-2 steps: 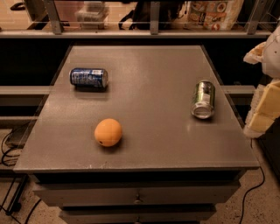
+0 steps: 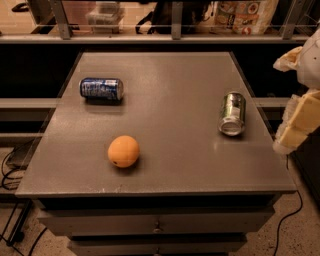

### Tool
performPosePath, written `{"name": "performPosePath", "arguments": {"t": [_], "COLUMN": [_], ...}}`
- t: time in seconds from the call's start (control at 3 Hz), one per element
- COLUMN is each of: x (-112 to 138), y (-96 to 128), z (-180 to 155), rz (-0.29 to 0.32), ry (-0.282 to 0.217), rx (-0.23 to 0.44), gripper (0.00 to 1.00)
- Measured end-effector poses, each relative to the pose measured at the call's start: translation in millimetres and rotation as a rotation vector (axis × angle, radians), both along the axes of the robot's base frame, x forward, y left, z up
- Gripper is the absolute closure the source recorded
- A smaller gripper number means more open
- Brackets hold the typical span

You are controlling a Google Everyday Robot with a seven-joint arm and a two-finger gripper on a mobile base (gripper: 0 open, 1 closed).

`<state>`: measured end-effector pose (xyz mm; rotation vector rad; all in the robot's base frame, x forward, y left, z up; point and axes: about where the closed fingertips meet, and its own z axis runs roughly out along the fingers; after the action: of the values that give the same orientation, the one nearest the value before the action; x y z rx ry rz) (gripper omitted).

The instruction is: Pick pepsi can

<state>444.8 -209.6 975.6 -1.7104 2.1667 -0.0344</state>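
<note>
The pepsi can (image 2: pixel 101 89), dark blue with white lettering and silver ends, lies on its side at the back left of the grey table top (image 2: pixel 170 80). My gripper (image 2: pixel 295 112), cream and yellowish, hangs at the right edge of the view, just off the table's right side. It is far from the pepsi can and holds nothing that I can see. Part of it is cut off by the frame edge.
An orange (image 2: pixel 123 151) sits at the front left of the middle. A green-and-silver can (image 2: pixel 232 113) lies on its side at the right, close to my gripper. A shelf with a rail and bags (image 2: pixel 245 15) runs behind the table. Cables (image 2: pixel 10 170) lie on the floor at the left.
</note>
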Motion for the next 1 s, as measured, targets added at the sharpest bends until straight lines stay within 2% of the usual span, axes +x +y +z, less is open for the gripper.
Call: {"name": "performPosePath", "arguments": {"t": [0.67,1.0], "x": [44.7,71.2], "y": [50.1,83.0], "z": [7.5,8.0], "rz": [0.153,0.195], "ry": [-0.129,-0.140], "rx": [0.242,0.338], "gripper": [0.00,0.00]}}
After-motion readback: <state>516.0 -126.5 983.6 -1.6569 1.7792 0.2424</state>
